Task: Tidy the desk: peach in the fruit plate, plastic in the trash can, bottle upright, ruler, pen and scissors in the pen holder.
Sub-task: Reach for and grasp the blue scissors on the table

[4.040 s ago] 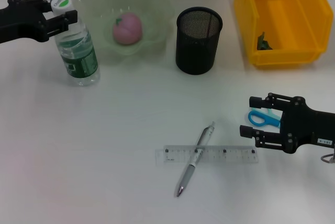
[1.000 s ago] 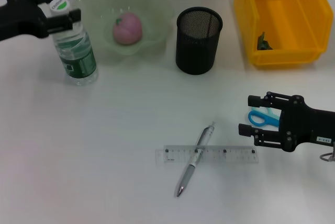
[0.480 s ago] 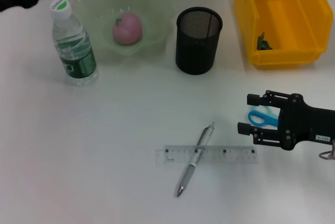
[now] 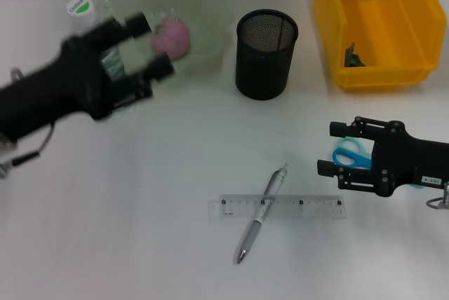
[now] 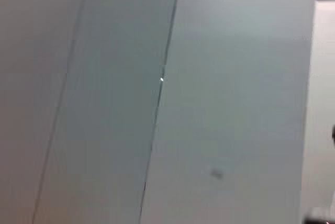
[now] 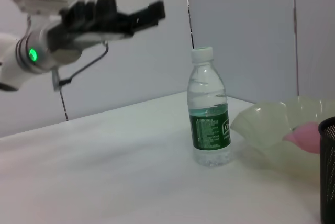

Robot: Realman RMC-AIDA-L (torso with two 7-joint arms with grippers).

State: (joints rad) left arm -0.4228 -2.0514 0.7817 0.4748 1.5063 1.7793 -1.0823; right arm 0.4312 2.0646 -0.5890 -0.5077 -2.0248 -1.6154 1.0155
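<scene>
Your left hand point(image 4: 144, 44) hangs raised over the upright bottle point(image 6: 210, 110), fingers apart, holding nothing. Your right hand point(image 4: 335, 149) rests spread beside the scissors point(image 4: 349, 154).

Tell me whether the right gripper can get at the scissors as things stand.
Probably yes. The right gripper hangs open directly over the blue scissors, which lie flat on the desk with nothing on top; the ruler lies apart.

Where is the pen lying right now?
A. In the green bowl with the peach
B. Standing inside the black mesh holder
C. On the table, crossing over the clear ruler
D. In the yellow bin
C. In the head view the pen lies flat on the white table, slanted across the clear ruler, well in front of the black mesh holder.
</scene>
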